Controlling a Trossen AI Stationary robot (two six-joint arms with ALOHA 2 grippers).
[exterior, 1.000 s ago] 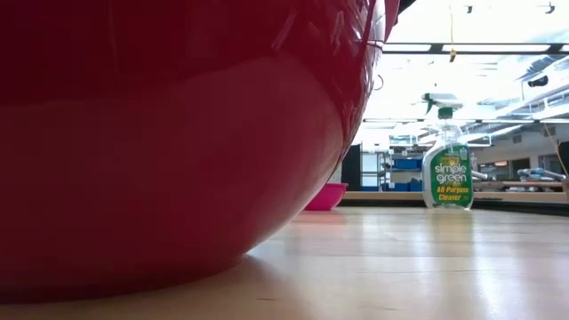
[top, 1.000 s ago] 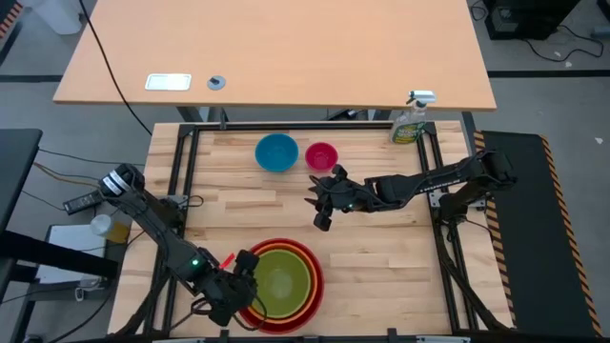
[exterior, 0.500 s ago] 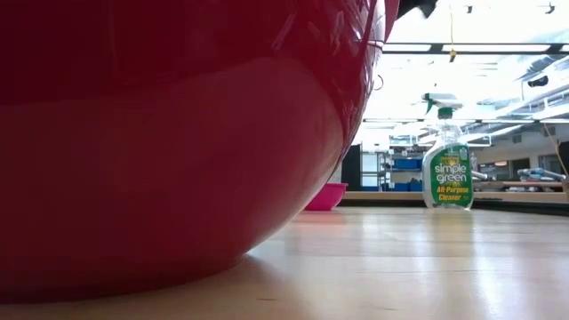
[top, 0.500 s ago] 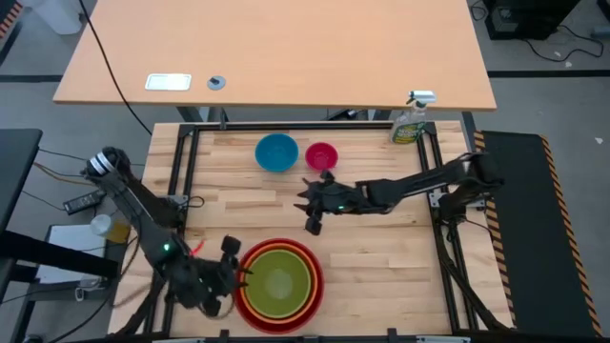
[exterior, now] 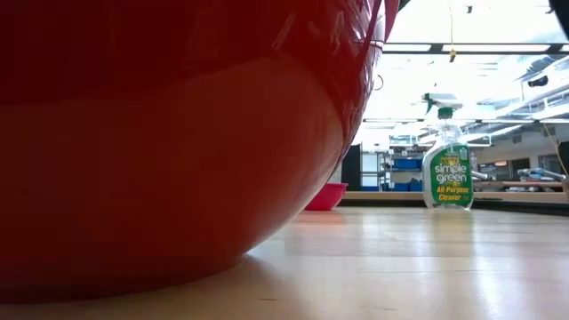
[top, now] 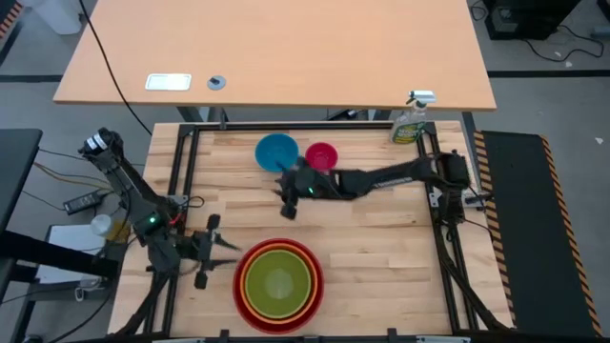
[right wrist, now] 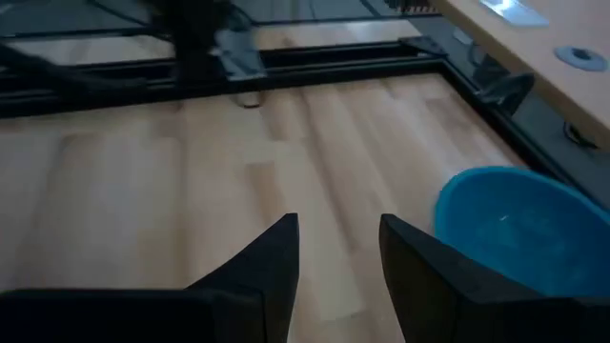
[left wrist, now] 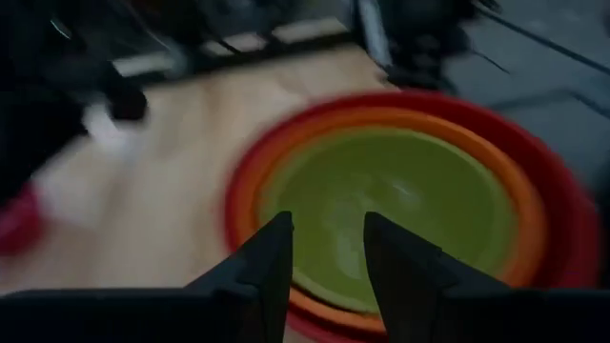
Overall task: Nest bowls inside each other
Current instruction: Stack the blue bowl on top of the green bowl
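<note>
The lime green bowl sits inside the orange bowl, which sits inside the red bowl at the table's near middle. The blue bowl and the pink bowl stand on their bases side by side near the far edge. My left gripper is just left of the stack and apart from it; it is open with nothing between its fingers. My right gripper hovers just nearer than the blue bowl, open and with nothing between its fingers.
A green spray bottle stands at the table's far right corner. The black frame rails run along the table's sides. Bare wood lies between the stack and the right edge. In the low view the red bowl fills the left.
My left gripper has drawn back from the red bowl's left rim toward the table's left edge and turned; the stack has stayed put. My right gripper has gone toward the table's left edge, coming close to the blue bowl.
</note>
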